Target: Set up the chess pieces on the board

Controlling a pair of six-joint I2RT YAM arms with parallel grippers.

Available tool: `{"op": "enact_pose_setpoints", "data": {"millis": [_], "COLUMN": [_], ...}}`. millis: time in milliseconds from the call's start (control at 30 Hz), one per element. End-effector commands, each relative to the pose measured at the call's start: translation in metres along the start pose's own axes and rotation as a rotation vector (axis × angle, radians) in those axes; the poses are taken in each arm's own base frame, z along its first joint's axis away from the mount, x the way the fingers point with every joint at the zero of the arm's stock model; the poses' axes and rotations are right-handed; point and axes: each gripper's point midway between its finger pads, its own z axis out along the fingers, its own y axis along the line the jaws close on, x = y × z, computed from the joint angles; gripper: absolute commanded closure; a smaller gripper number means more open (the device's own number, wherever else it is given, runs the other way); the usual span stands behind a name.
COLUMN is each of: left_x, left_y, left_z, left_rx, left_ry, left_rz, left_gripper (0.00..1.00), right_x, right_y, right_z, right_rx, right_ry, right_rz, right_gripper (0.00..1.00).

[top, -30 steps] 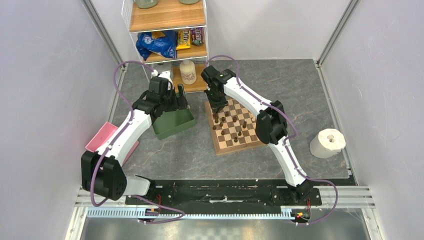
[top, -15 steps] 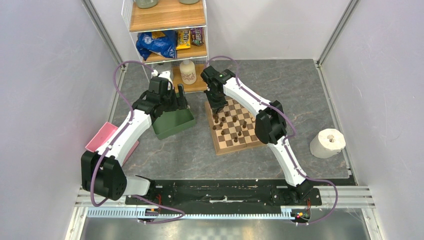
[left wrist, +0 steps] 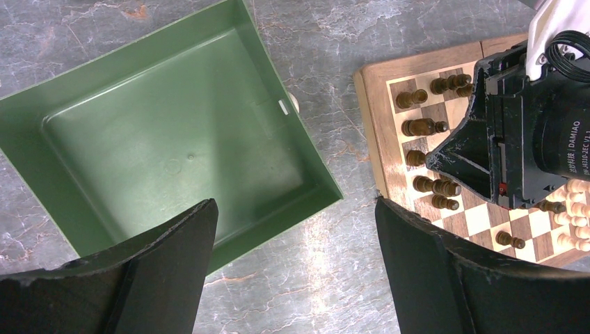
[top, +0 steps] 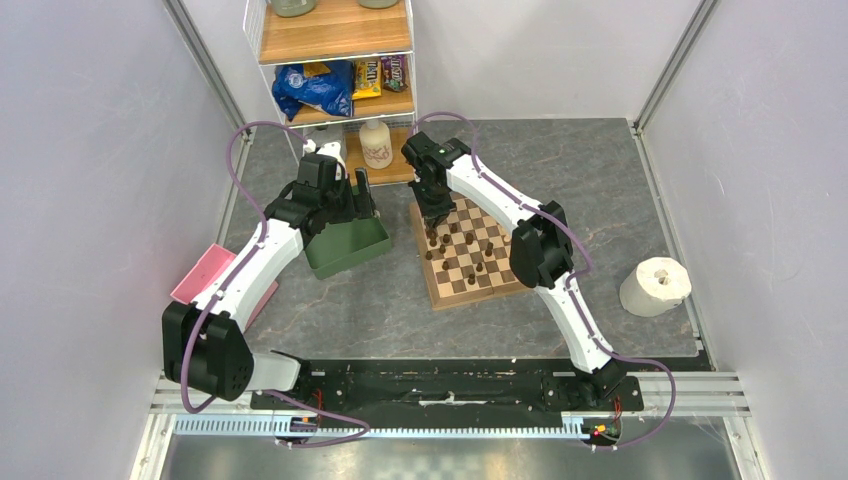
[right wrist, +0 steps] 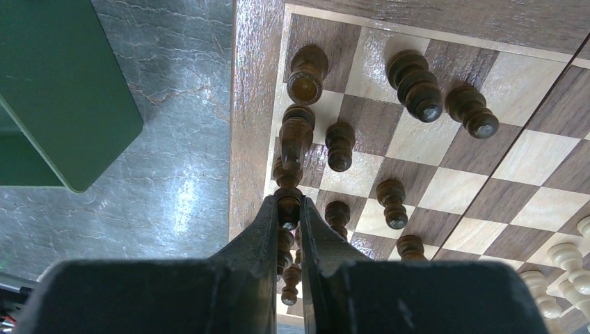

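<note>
Quick rundown: the board (top: 468,250) sits mid-table, with the tray (top: 345,245) just to its left. They're not touching; a strip of table (top: 380,300) runs between them. The chess pieces (top: 470,240) stand on the board, mostly along its left side. The right gripper (right wrist: 288,204) hangs over that left edge with one piece (right wrist: 289,212) between its fingers. The shelf unit (top: 340,70) is behind the tray, and the paper roll (top: 655,287) is off to the board's right, well apart.
</note>
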Motion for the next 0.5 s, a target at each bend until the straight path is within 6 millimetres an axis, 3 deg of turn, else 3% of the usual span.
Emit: {"op": "enact_pose_setpoints", "data": {"millis": [0, 467], "left_x": [-0.0100, -0.0095], "left_y": [-0.0061, -0.0060], "left_z": [0.0007, 0.0014], "left_rx": [0.031, 0.029], "left_ry": [-0.035, -0.034], "left_rz": [-0.031, -0.033], "left_gripper": [0.09, 0.09], "right_x": [-0.0077, -0.0087], "right_y": [0.0057, 0.0036], "right_z": [-0.0094, -0.0044], "right_rx": [-0.010, 0.021], "right_ry": [-0.029, -0.037], "right_rz": [-0.015, -0.020], "right_gripper": [0.88, 0.83]}}
